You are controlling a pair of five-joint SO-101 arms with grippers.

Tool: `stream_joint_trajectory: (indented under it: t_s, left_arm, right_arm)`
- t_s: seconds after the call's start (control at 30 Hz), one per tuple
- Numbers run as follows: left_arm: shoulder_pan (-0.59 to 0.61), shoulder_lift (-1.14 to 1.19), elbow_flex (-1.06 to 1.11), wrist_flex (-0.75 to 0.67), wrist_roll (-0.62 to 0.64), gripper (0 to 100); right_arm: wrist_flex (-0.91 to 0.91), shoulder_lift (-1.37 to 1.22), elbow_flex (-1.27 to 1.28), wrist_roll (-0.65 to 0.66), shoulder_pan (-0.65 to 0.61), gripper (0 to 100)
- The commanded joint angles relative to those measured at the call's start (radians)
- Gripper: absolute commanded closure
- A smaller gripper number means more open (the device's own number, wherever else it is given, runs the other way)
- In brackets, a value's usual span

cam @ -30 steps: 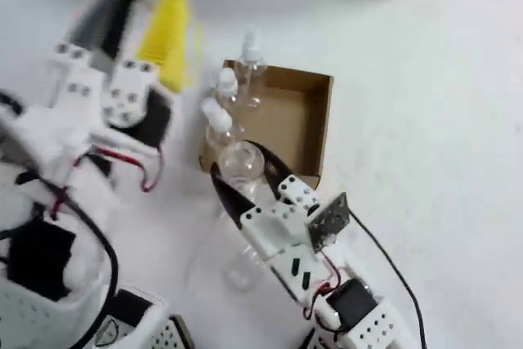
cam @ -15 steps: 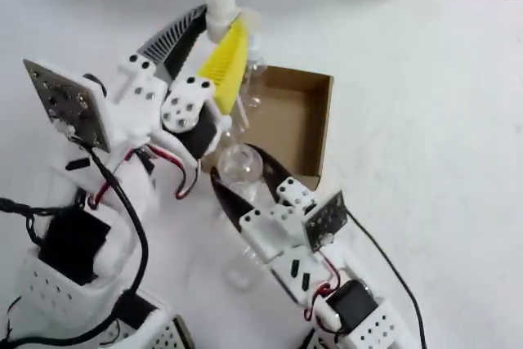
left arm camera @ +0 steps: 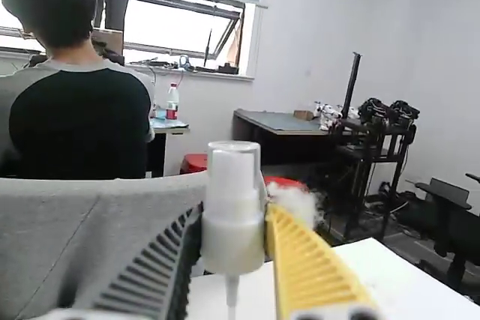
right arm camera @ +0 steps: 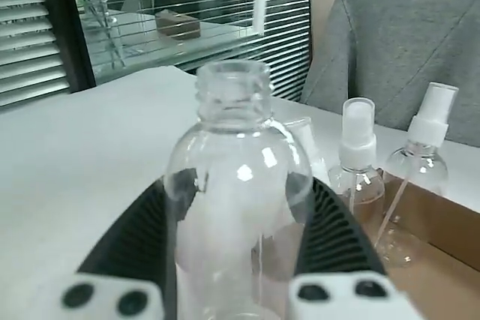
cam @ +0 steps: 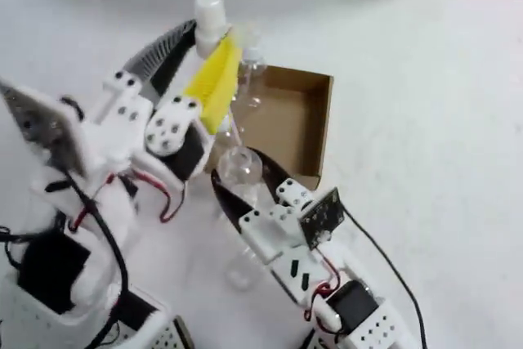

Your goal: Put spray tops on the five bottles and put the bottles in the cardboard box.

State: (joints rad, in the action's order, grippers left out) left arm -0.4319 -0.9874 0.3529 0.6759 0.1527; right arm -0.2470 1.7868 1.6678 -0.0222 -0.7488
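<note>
Clear plastic bottle [right arm camera: 235, 185], uncapped: upright, long axis vertical, open neck up. Right gripper [cam: 235, 163] is clamped on its body, just in front of the brown cardboard box [cam: 330, 120]. One white spray top [left arm camera: 231, 200], nozzle up, tube hanging down, is pinched in the left gripper [cam: 211, 37], raised near the box. The box holds three capped bottles [right arm camera: 358, 166], upright, one half hidden. White bench [cam: 425, 79] beneath.

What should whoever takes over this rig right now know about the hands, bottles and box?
Left hand: shut on a spray top, raised near the cardboard box.
Right hand: shut on an open bottle, upright, no top on it.
Done: at least two capped bottles stand in the box.
To do: seat the top on the held bottle, box it, then finish the remaining bottles.
</note>
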Motion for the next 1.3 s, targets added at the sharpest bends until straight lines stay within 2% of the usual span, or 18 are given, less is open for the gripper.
stream_joint_trajectory:
  t_s: [0.0,0.43,0.67,0.9,1.07,1.27]
  left_arm:
    - [-0.038,-0.071,0.063,0.003,-0.006,98]
    - [-0.039,-0.097,0.195,0.012,0.002,98]
    - [-0.131,-0.272,0.402,0.003,0.002,98]
    - [-0.134,-0.371,0.624,-0.018,-0.005,98]
    - [-0.128,-0.444,0.724,-0.101,-0.002,98]
    - [-0.128,-0.547,0.792,-0.095,0.0,98]
  right_arm:
    - [-0.001,0.013,0.021,0.0,0.001,98.2]
    - [-0.002,0.013,0.021,0.0,0.001,98.2]
    - [-0.002,0.013,0.021,0.0,0.001,98.2]
    - [-0.002,0.013,0.021,0.0,0.002,98.2]
    - [-0.002,0.013,0.021,0.0,0.002,98.2]
    - [-0.002,0.013,0.021,0.0,0.013,98.2]
